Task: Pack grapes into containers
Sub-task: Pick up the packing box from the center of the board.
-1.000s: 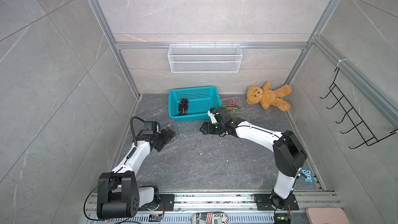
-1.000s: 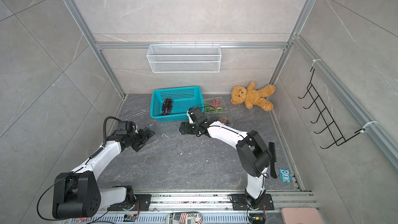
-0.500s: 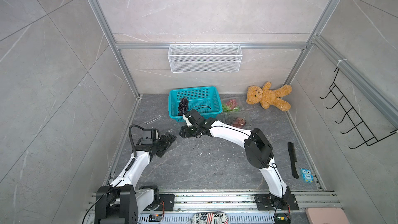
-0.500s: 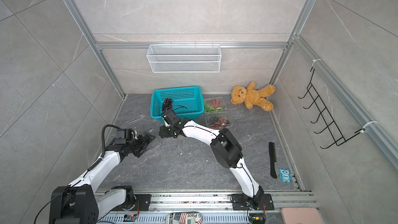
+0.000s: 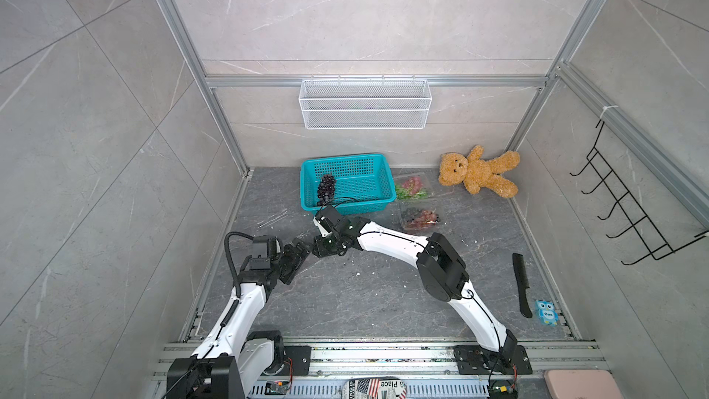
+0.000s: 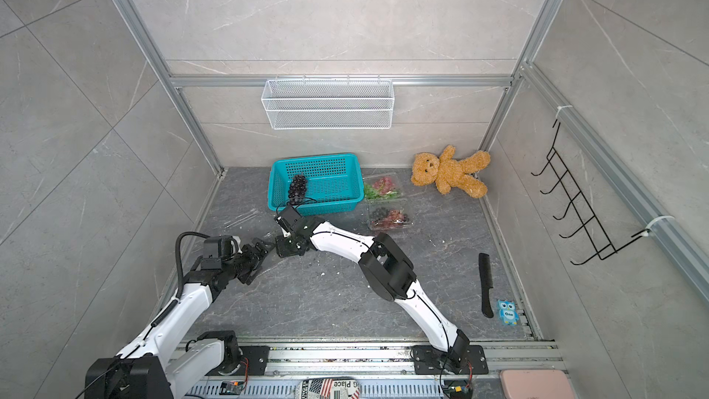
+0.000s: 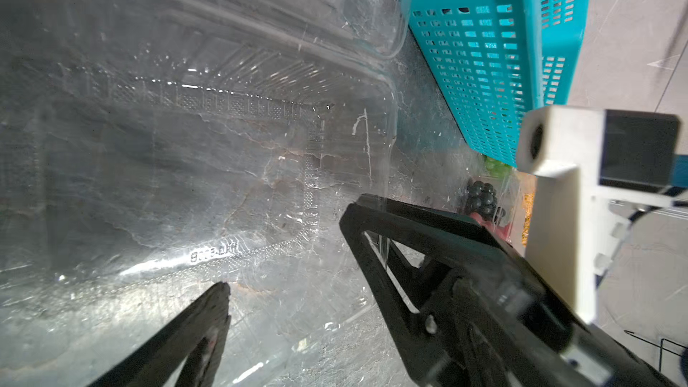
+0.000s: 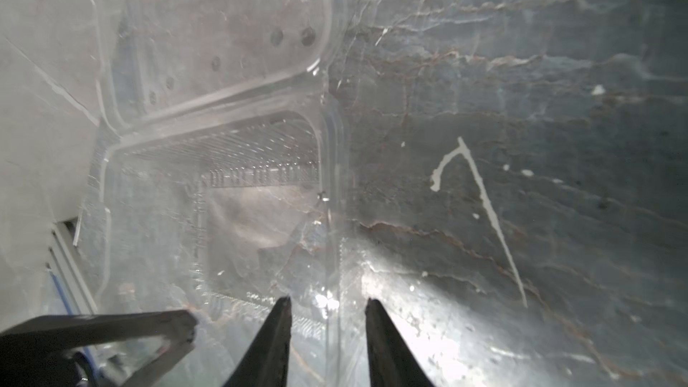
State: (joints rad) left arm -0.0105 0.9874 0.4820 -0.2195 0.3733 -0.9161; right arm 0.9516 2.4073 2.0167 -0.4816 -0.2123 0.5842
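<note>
The grey stone-look worktop (image 5: 345,301) carries everything. A white wire mesh basket (image 5: 364,109) hangs on the back wall above it. The teal basket (image 5: 356,207) sits at the far edge, left of centre, with a dark purple grape bunch (image 5: 326,188) in its left end. A teddy bear (image 5: 477,170) lies in the far right corner.

The empty clear container (image 7: 223,143) lies open near the left edge, just in front of the teal basket's near left corner. In both top views it is little more than faint glints. The wrist views show its ribbed tray and hinged lid, both cut off by the frame. The right gripper (image 8: 327,303) reaches across to it. Its fingers stand partly apart astride the tray's rim, with a gap on each side of the plastic. The left gripper (image 5: 301,259) is just beside it at the tray's near end, fingers spread wide. Whether they touch the plastic cannot be made out. Its wrist view shows only one finger (image 7: 208,314), and the right gripper's body blocks part of the sight beyond.

Two filled boxes lie just right of the basket. The far container (image 5: 429,190) holds reddish and green grapes, and the near container (image 5: 404,224) holds dark and reddish ones. Whether their lids are shut is hard to tell.

A black comb (image 5: 521,285) and a blue owl toy (image 5: 546,312) lie by the right edge.
</note>
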